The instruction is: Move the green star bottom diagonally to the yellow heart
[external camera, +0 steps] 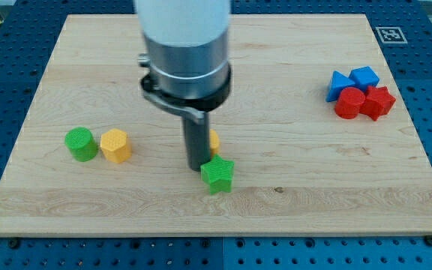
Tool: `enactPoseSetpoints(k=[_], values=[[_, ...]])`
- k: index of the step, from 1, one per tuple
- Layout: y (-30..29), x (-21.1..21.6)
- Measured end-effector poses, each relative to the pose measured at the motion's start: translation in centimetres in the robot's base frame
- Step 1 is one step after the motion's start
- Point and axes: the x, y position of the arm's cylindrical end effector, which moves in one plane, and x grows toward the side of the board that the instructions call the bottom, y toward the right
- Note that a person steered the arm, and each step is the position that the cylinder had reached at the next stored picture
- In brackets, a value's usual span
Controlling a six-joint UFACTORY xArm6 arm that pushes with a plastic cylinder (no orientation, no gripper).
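The green star [217, 175] lies on the wooden board [291, 195], a little toward the view's bottom from the middle. My tip [198, 166] stands just beside it, at the star's upper left edge, and it seems to touch it or nearly so. We have no jaws here, only a straight rod, so nothing is held; the rod can only push.

Directly behind the rod, toward the view's top-right of my tip, we see a small piece of a yellow block [214, 139]. Its shape is hidden by the rod, but we judge it is the yellow heart. The star is then already below it and slightly to the view's right. We think my tip is placed on the upper left side because a push from there sends the star down and to the right, diagonally away from the heart.

Far to the view's left of my tip are a green cylinder [81, 144] and a yellow hexagon block [115, 145], near each other. Far to the view's right and higher, two blue blocks [351, 81] and two red blocks [363, 102] stand in a tight cluster, well apart from the work.
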Motion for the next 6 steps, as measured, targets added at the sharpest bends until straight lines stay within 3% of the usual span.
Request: enactPoseSetpoints(k=[1, 2, 3, 5, 6], values=[[1.1, -0.3], [-3.8, -0.3], [-3.8, 2.2], [3.4, 6.2], [4.8, 5.7]])
